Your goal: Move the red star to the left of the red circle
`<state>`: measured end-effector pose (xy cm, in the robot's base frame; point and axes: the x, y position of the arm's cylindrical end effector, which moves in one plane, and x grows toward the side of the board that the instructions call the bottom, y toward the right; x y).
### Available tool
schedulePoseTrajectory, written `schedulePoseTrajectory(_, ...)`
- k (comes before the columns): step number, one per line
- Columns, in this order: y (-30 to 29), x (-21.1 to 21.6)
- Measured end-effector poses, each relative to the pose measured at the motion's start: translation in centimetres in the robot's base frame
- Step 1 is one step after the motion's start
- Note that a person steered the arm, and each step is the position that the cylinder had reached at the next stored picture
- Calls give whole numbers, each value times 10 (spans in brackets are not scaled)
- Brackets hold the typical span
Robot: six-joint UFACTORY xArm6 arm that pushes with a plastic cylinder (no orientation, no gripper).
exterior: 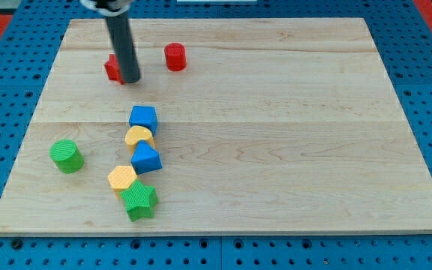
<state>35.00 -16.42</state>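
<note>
Touching red star (pixel 112 68): my tip (pixel 130 79)

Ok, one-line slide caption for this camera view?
My tip against the red star, already left of the red circle.

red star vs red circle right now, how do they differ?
The red star is largely hidden behind my tip, which sits against its right side; the red circle is fully visible and stands apart from the rod. The red star lies to the view's left of the red circle and slightly lower. The circle shows a round top; the star's outline is barely readable. Both are red, near the board's top.
</note>
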Motion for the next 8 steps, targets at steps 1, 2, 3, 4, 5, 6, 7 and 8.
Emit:
schedulePoseTrajectory(1, -43, 1)
schedulePoseTrajectory(2, -87, -1)
schedulePoseTrajectory(3, -80, -19)
schedulePoseTrajectory(4, -9, -20)
schedulePoseTrajectory(5, 47, -21)
schedulePoseTrajectory(6, 61, -25)
schedulePoseTrajectory(7, 29, -24)
schedulePoseTrajectory(8, -5, -24)
